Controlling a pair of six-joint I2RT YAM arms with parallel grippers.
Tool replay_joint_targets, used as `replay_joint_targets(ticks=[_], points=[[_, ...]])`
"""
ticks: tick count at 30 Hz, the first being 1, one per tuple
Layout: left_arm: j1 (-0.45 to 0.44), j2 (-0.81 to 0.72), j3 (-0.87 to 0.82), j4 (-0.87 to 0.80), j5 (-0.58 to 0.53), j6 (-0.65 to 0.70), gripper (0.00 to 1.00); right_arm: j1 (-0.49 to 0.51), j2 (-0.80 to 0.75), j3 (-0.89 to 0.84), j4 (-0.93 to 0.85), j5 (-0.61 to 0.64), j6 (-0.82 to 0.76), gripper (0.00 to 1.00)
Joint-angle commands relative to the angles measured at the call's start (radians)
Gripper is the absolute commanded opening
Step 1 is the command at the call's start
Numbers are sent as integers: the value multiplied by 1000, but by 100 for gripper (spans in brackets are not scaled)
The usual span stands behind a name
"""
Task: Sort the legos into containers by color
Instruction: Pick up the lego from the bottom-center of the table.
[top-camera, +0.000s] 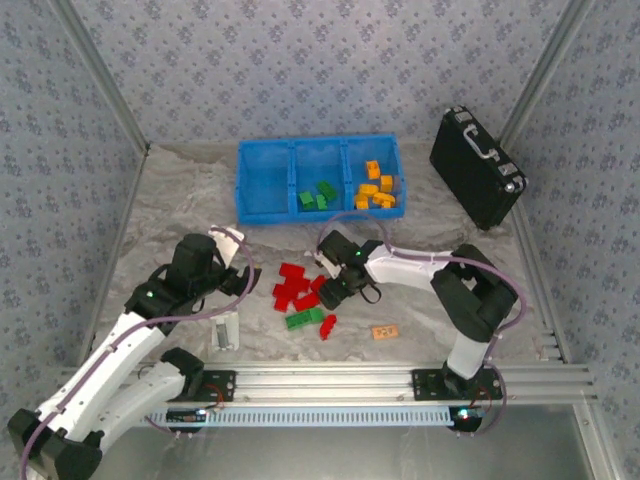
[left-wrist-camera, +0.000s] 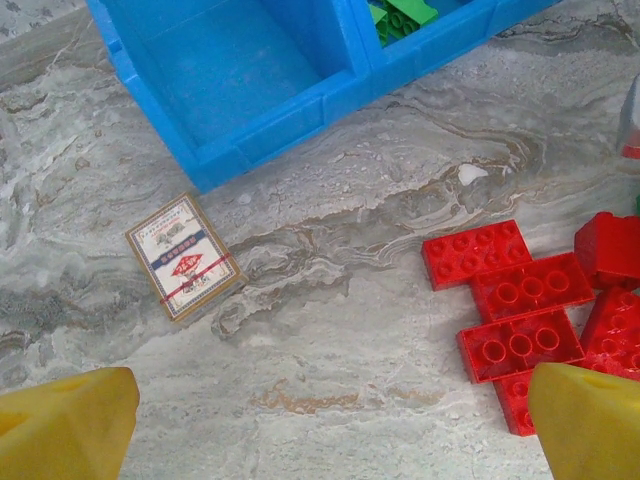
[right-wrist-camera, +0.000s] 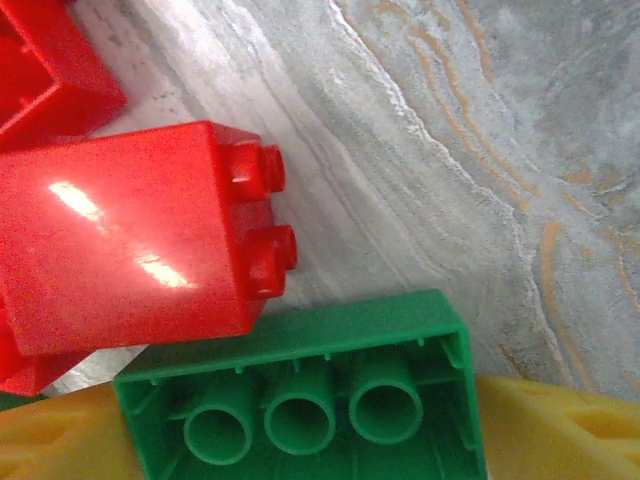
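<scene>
While left jaws hang apart, the right jaws flank an upturned green plastic brick (right-wrist-camera: 300, 400), grip unclear; it likely needs clamping, then carrying to the blue tray's middle compartment (top-camera: 319, 163).

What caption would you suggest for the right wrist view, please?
Right gripper flanking an upturned green brick, a red brick on its side beside it.

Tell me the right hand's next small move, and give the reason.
Probably close the right hand fully on the upturned green plastic brick, without shifting sideways. Its yellow fingers flank that brick's ends, but a firm grip isn't evident, and a glossy red plastic brick sits right beside it and could be nudged.
</scene>
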Motion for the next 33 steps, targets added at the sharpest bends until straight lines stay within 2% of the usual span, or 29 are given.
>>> replay_joint_targets(ticks=[1, 15, 23, 29, 33], points=[[9, -1, 23, 15, 13, 21, 100, -19, 67, 35, 93, -3, -45, 79], [23, 17, 22, 30, 19, 20, 100, -34, 65, 64, 72, -7, -69, 65], [27, 5, 22, 28, 27, 23, 100, -63, 1, 102, 44, 8, -69, 59], [30, -7, 18, 33, 33, 24, 100, -110, -16, 209, 33, 5, -91, 59], [30, -9, 17, 35, 35, 24, 100, -147, 26, 307, 41, 7, -118, 59]])
